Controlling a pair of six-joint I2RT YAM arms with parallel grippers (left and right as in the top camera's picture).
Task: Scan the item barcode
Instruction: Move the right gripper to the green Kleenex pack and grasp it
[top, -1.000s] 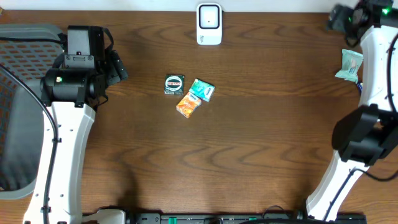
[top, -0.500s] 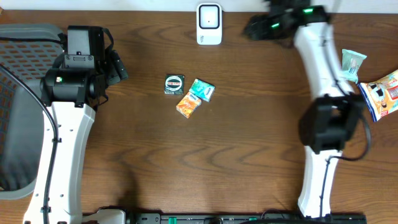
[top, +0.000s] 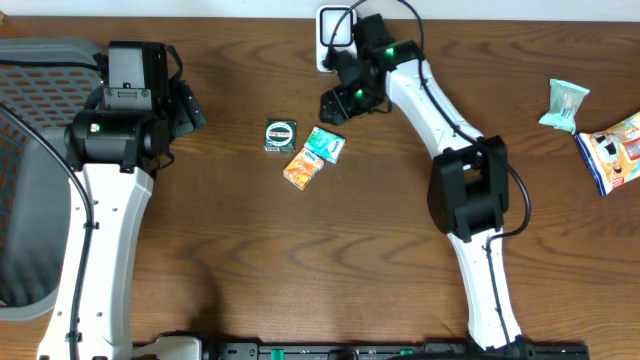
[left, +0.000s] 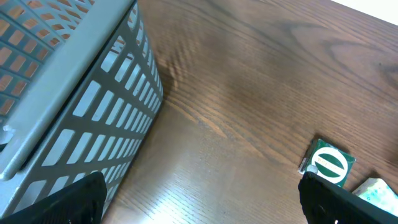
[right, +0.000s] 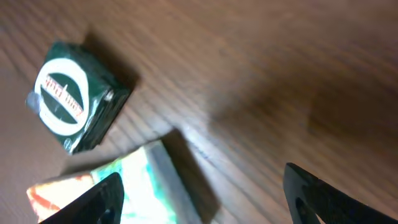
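Note:
Three small items lie mid-table: a dark green box with a round white label (top: 281, 135), a teal packet (top: 325, 144) and an orange packet (top: 303, 168). A white scanner (top: 337, 38) stands at the far edge. My right gripper (top: 337, 100) hovers open just right of and beyond the items, holding nothing. In the right wrist view the green box (right: 74, 96) and teal packet (right: 146, 186) lie to the left, and the gripper (right: 205, 199) spans bare wood and the packet's edge. My left gripper (top: 190, 105) is open and empty, left of the items; its view shows the green box (left: 329, 163).
A grey mesh basket (top: 30, 170) stands at the left edge, close beside the left gripper (left: 199, 202). At the far right lie a pale green packet (top: 563, 105) and a colourful snack bag (top: 615, 150). The right arm stretches across the right half of the table.
The right arm has swung from the far right edge to the middle, just beside the three items. A snack bag now lies at the right edge. The left arm has not moved.

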